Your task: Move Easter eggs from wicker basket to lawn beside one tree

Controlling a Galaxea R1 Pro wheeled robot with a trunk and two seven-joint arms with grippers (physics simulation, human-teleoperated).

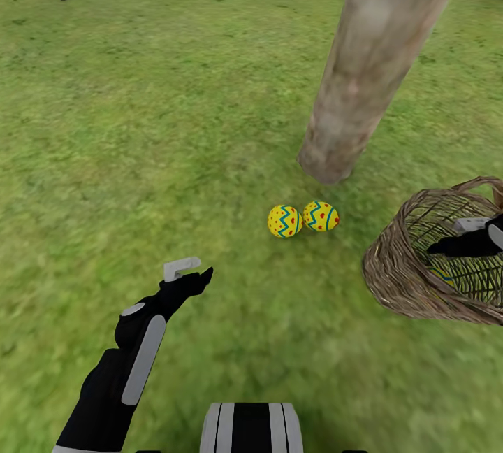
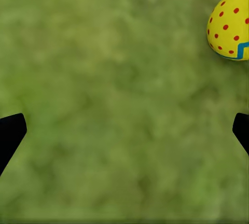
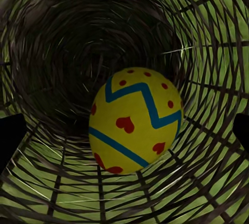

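Though half-hidden by wicker basket (image 1: 398, 278), third egg (image 3: 136, 120)

Lawn (image 2: 114, 94) below – one Easter egg (image 2: 231, 24) at frame edge; left tool (image 2: 124, 130) fingers spread wide.

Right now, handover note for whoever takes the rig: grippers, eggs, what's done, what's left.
Left gripper: open, empty, over the lawn short of the two placed eggs.
Right gripper: open, reaching inside the wicker basket, jaws either side of the last egg, not closed on it.
Basket stands upright on the grass, right of the tree.
Done: two eggs lie touching each other on the grass by the trunk base.
Left: grasp the third egg, lift it out, set it beside the other two.
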